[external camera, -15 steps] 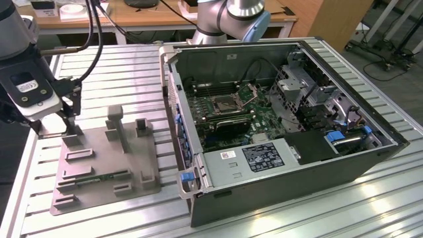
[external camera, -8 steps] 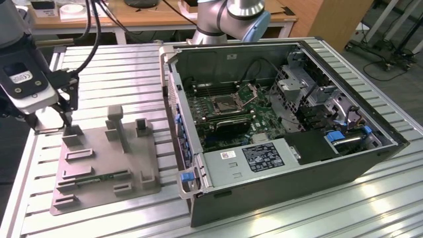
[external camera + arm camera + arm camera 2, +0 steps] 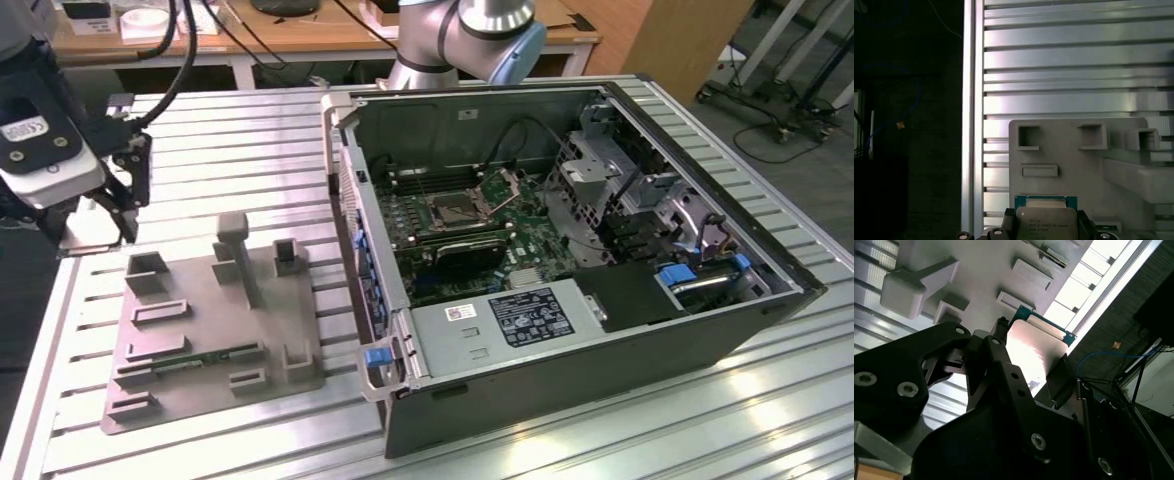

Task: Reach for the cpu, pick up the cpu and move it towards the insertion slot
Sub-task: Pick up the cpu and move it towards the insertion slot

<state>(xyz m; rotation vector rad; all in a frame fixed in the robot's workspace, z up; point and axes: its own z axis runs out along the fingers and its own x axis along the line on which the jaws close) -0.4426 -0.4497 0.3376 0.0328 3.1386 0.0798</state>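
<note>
No readable text (cpu (image 3: 1046,224) print illegible).

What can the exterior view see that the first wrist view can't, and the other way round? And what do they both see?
The exterior view takes in the open black computer case, with its green motherboard and the square metal-framed insertion slot. The first wrist view brings up close the silver square cpu with its green rim, clamped in the black gripper. Both views show the grey plastic tray and the ribbed silver metal table.
</note>
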